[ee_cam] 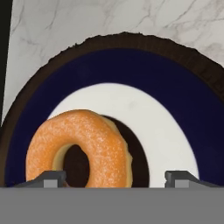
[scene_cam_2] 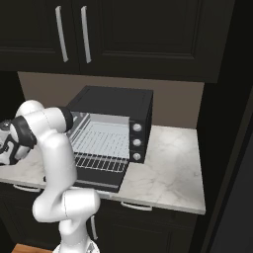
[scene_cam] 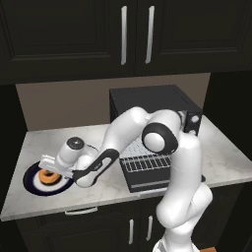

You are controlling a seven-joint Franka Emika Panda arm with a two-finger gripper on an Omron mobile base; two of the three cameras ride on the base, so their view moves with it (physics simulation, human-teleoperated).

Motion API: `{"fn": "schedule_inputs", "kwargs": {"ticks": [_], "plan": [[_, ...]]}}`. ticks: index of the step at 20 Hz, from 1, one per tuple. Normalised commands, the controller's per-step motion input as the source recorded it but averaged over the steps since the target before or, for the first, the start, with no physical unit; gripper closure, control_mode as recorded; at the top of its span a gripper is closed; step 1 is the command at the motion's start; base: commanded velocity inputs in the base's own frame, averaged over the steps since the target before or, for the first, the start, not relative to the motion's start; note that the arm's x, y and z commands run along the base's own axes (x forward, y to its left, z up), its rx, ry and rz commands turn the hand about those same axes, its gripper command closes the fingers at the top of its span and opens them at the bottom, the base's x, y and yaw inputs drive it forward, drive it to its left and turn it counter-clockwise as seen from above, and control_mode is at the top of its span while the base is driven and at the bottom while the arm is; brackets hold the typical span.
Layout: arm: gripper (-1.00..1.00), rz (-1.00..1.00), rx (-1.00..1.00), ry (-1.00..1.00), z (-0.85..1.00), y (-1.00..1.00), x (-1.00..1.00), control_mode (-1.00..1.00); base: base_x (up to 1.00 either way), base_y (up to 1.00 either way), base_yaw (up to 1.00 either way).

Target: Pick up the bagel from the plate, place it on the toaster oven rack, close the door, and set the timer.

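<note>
Hovering wide open over the bagel (ee_cam: 78,148) at lower left of the plate (ee_cam: 175,87), the hand (ee_cam: 114,177) (off-centre) could nudge it aside.

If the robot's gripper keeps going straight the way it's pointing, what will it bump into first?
Most likely the small orange-brown ring-shaped bagel, which lies between the open gripper's fingertips in the hand view. Right under it is the round navy-rimmed plate. How far off the bagel is can't be told exactly.
</note>
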Motion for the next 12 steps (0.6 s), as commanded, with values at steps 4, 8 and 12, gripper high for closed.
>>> {"fn": "schedule_inputs", "kwargs": {"ticks": [4,8,12], "plan": [[1.0,-0.06,0.0,0.0,-0.11,0.03,0.0,-1.0,0.0,0.0,0.0],[1.0,-0.05,0.0,0.0,-0.08,0.0,0.0,-1.0,0.0,0.0,0.0],[1.0,-0.05,0.0,0.0,-0.01,-0.01,-0.11,-1.0,0.0,0.0,0.0]]}}
